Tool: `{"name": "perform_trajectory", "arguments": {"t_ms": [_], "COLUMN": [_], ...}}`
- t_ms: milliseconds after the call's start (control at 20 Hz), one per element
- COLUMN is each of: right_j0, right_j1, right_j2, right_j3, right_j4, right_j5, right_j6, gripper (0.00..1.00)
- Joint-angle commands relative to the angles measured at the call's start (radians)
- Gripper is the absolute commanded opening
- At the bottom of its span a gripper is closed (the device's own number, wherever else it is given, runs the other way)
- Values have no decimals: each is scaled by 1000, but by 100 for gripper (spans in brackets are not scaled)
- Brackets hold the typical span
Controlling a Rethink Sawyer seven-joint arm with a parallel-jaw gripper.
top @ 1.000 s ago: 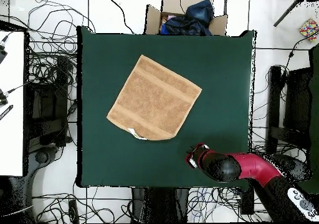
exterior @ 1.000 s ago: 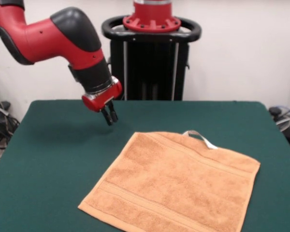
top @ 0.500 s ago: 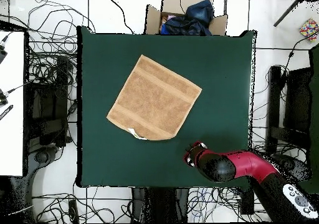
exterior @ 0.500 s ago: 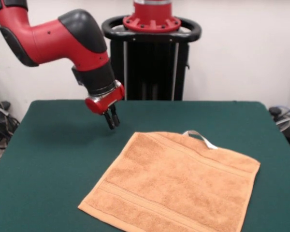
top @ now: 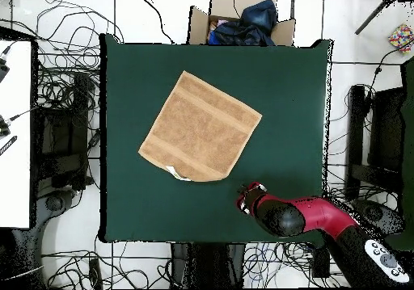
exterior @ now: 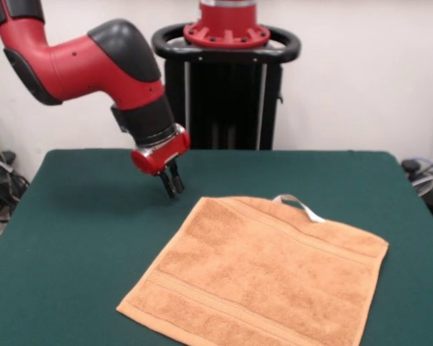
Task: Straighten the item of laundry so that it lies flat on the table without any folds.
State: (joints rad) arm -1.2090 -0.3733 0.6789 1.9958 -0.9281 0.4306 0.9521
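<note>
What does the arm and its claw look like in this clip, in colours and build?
The arm is glossy red with rounded black joint covers. A black cylindrical wrist ends in a red collar. The claw is small, with two short dark fingers. No external cables or markings show on it.
</note>
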Motion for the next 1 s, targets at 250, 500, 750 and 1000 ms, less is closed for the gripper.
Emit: {"name": "perform_trajectory", "arguments": {"t_ms": [250,500,750,1000], "right_j0": [13,-10,3,15], "right_j1": [60,63,40,12], "right_j2": [64,77,66,60], "right_j3": [-115,-117,-119,-110], "right_j4": [-69,-90,-132,-186], "right_j5": [-59,-82,-124,-184], "right_j6": [-79,-105,-77,-37], "gripper": [0,0,0,0]}}
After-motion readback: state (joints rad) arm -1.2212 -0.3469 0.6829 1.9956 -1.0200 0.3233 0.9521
